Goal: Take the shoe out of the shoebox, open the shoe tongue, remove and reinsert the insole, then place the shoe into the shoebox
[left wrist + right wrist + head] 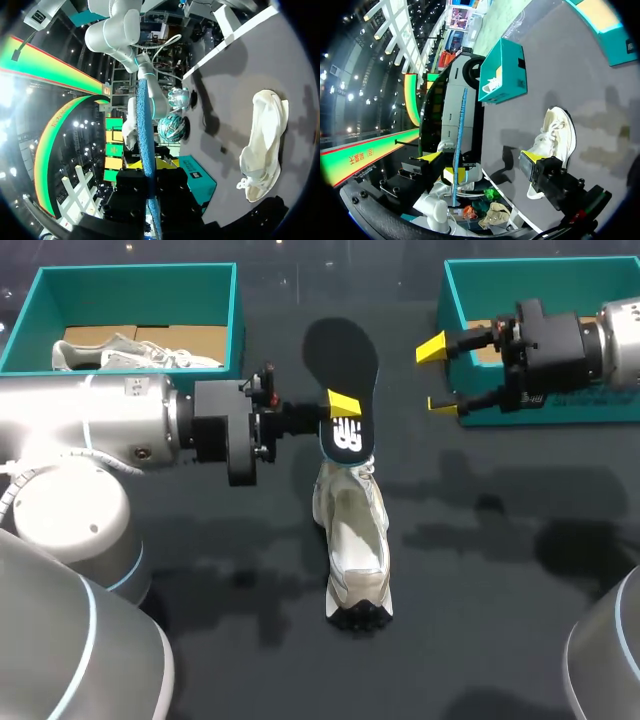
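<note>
1. Black insole [340,365] is out of the shoe. Your left pincer [338,415] is clamped on its logo end and holds it flat over the shoe's opening, probably to line it up for reinsertion.
2. White shoe [352,540] lies mid-bench [480,620], between the two shoeboxes and outside both, so you can work on it freely.
3. Your right pincer [437,377] hangs with fingers apart and gripping nothing, beside the right shoebox [450,290]. It faces the insole, seemingly ready to assist.
4. Another shoe [130,355] sits in the left shoebox [135,270].
</note>
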`<action>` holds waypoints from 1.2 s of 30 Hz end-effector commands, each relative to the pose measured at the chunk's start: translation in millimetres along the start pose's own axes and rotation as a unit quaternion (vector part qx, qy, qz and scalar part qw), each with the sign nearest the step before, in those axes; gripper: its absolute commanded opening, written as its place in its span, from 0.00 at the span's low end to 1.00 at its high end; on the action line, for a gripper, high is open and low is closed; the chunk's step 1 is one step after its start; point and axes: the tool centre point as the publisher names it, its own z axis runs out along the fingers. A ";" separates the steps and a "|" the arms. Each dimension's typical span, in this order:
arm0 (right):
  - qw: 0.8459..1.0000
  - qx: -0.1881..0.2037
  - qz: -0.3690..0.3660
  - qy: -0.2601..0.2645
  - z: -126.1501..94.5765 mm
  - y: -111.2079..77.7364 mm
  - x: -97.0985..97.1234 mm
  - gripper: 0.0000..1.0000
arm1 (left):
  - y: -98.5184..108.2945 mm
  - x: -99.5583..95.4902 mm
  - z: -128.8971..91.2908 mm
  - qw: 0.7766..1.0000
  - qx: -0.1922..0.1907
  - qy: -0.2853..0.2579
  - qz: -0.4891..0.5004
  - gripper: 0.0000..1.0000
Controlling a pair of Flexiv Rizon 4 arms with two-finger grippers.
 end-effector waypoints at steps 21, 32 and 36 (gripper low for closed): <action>0.996 0.058 0.024 0.060 48.4 1.2 1.0 0.74 | 18.0 22.9 30.5 1.000 0.013 -0.005 0.016 0.00; 0.995 0.066 0.033 0.067 54.6 -0.4 0.8 0.47 | 24.6 29.6 32.5 1.000 0.001 0.002 0.016 0.00; 0.994 0.073 0.033 0.071 57.5 -0.5 0.8 0.45 | 24.8 30.9 33.3 1.000 0.000 0.005 0.019 0.00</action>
